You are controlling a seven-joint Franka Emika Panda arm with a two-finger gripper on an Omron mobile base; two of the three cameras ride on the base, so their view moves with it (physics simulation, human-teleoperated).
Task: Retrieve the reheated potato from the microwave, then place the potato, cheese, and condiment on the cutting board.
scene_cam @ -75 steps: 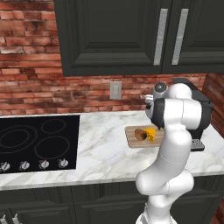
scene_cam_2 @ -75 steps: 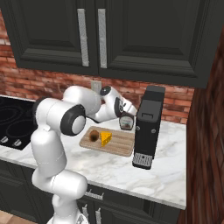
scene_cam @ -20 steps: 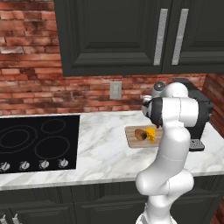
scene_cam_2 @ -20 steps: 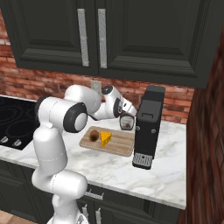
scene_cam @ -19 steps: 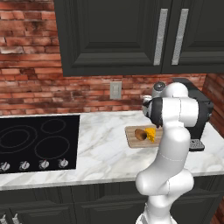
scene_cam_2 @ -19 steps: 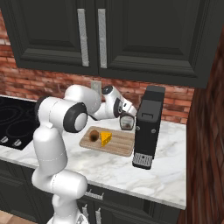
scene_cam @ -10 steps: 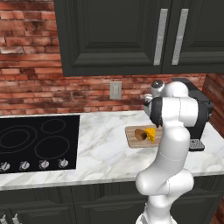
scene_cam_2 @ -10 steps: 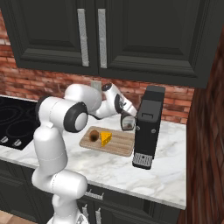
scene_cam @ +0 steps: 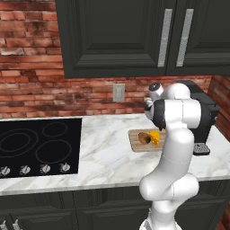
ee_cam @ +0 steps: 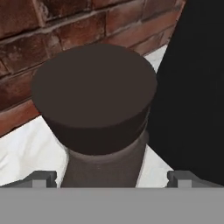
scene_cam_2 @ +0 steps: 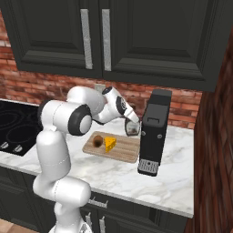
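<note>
The brown potato and the yellow cheese lie side by side on the wooden cutting board. The dark condiment stands on the counter behind the board's right end, next to the coffee machine. My gripper is right at the bottle, open, with one fingertip on each side of its body below the wide cap. The jaws do not touch it. The microwave is out of view.
A tall black coffee machine stands close to the bottle's right. A brick wall with an outlet is just behind. The black cooktop lies at the left, and dark cabinets hang above.
The hand has shifted very slightly by the bottle. The jaws stay open, and the potato and cheese have not moved.
</note>
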